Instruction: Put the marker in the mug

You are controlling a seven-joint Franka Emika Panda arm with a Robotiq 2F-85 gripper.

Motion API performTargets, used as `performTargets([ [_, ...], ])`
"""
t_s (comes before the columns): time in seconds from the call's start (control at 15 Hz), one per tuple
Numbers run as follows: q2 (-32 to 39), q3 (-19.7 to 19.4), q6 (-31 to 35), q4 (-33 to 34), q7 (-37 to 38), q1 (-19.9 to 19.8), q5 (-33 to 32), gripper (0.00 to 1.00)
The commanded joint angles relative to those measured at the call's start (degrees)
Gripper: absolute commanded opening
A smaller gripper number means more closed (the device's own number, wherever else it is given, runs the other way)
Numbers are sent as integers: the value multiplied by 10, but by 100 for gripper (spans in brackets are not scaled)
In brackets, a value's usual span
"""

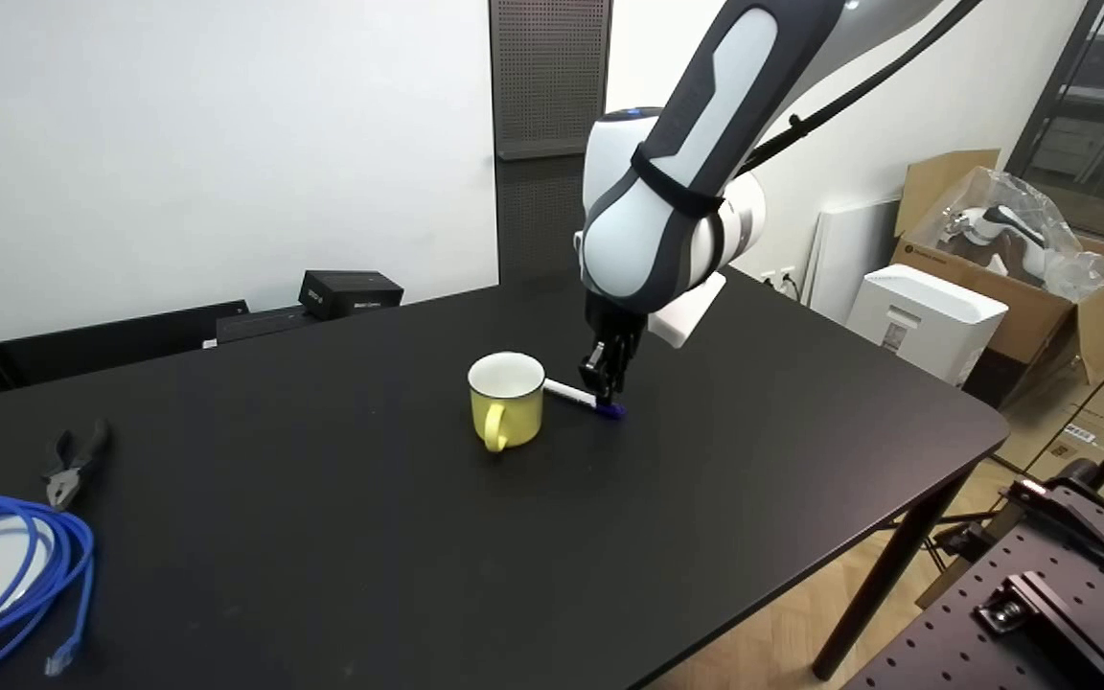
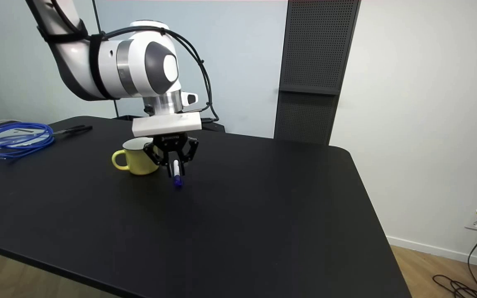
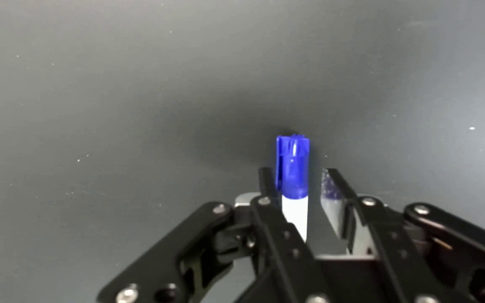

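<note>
The marker, white with a blue cap, lies on the dark table in both exterior views (image 1: 569,392) (image 2: 176,168) and in the wrist view (image 3: 295,168). The yellow mug with a white interior stands upright beside it in both exterior views (image 1: 521,414) (image 2: 140,160), close to the marker's far white end. The mug is out of the wrist view. My gripper (image 1: 605,391) is low over the marker, also in an exterior view (image 2: 176,173). In the wrist view the gripper (image 3: 297,183) is open with the marker between its fingers. A gap shows between the marker and the right finger.
A blue coiled cable (image 1: 82,565) and pliers (image 1: 68,470) lie on the table (image 1: 322,537), away from the mug. Black boxes (image 1: 351,293) stand along the back wall. A white box (image 1: 926,321) and an open cardboard box (image 1: 1022,297) stand beyond the table's edge.
</note>
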Motion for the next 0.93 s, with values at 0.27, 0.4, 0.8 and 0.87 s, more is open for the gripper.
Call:
performTargets([
  [0.27,6,5,-18,20,8,-7,-4,93],
  [0.4,10,5,-20,23,8,-8,-3,100],
  [0.8,24,5,-34,36,7,-9,-4,100],
  [0.87,28,5,-36,39,7,-9,-4,100],
])
